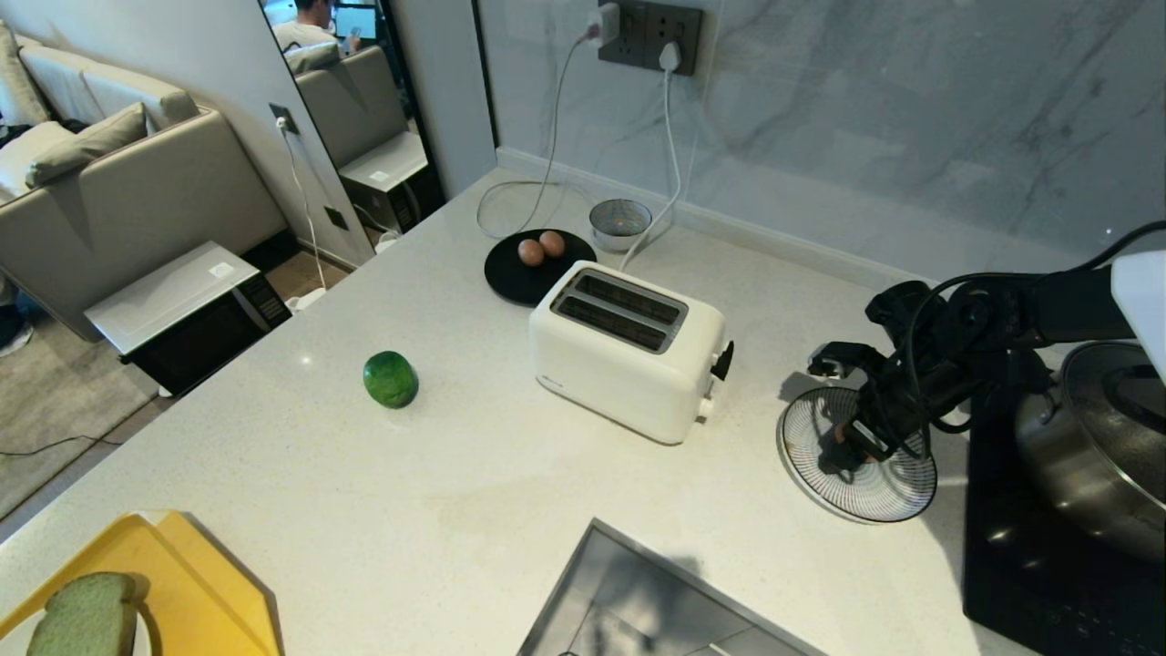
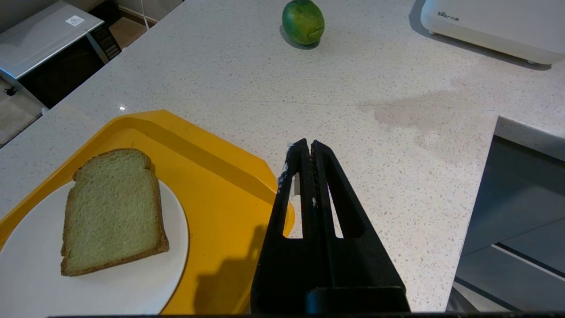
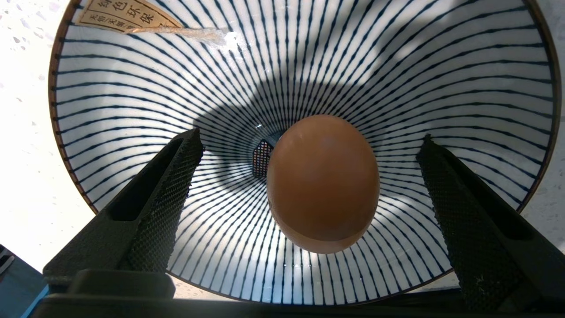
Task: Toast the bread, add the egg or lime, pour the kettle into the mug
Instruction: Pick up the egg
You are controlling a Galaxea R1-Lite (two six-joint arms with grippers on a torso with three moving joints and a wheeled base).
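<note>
The right gripper (image 3: 309, 176) hangs over a striped bowl (image 1: 897, 497) to the right of the toaster (image 1: 629, 351), its jaws wide apart and gripping nothing. An egg (image 3: 323, 183) lies in the bottom of the bowl between the two fingers, touched by neither. By the look of it, the egg step is at its start: the egg is yet to be picked up, and the gripper needs now to close on it, without knocking the bowl.

The left gripper (image 2: 305, 152), jaws pressed together and empty, sits parked near the front edge of the counter, beside a yellow tray (image 2: 212, 150). The bread (image 2: 112, 210) lies untoasted on a white plate (image 2: 26, 274) in that tray, well in front and to the left of the toaster, whose slots stand empty. The lime (image 1: 390, 379) rests on the counter left of the toaster; two more eggs (image 1: 541, 248) sit on a black plate (image 1: 510, 278) behind it. Toasting appears yet to be done. Neither kettle nor mug can be seen.
</note>
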